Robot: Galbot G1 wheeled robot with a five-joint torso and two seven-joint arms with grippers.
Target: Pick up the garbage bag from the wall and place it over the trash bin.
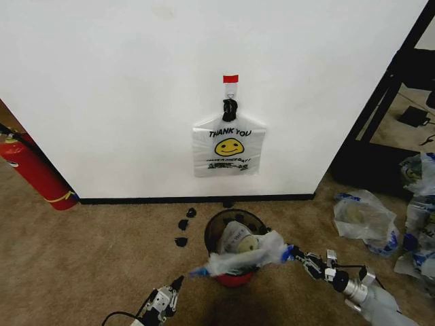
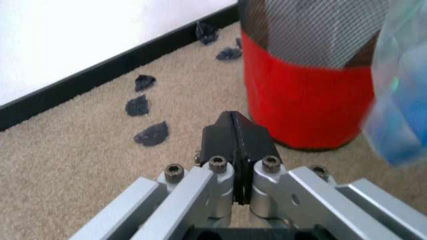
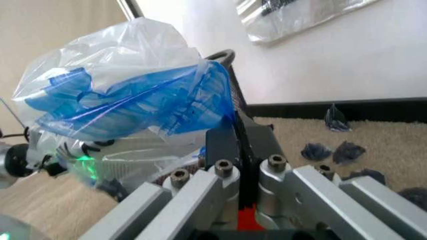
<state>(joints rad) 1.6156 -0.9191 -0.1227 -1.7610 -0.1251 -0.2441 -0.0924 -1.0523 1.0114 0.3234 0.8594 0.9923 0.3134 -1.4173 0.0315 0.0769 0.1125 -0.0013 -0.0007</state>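
Observation:
The garbage bag [image 1: 248, 252], thin clear plastic with blue handle tips, lies stretched across the top front of the trash bin [image 1: 233, 277], a black mesh bin with a red base. My right gripper [image 1: 291, 252] is shut on the bag's blue right end, just right of the bin. In the right wrist view the bag [image 3: 120, 85] bunches up over the shut right gripper [image 3: 237, 132]. My left gripper [image 1: 179, 279] is shut and empty, low at the bin's front left, short of the bag's other blue tip. The left wrist view shows that gripper [image 2: 233, 127] beside the bin [image 2: 307, 100]. The white wall [image 1: 122, 88] stands behind.
A white THANK YOU bundle [image 1: 229, 146] with a black knot hangs on the wall under a red tape strip [image 1: 230, 79]. Black scraps [image 1: 183, 224] lie on the carpet. A red fire extinguisher [image 1: 34, 173] leans at left. Lumpy clear bags [image 1: 363, 217] and a black frame [image 1: 380, 102] crowd the right.

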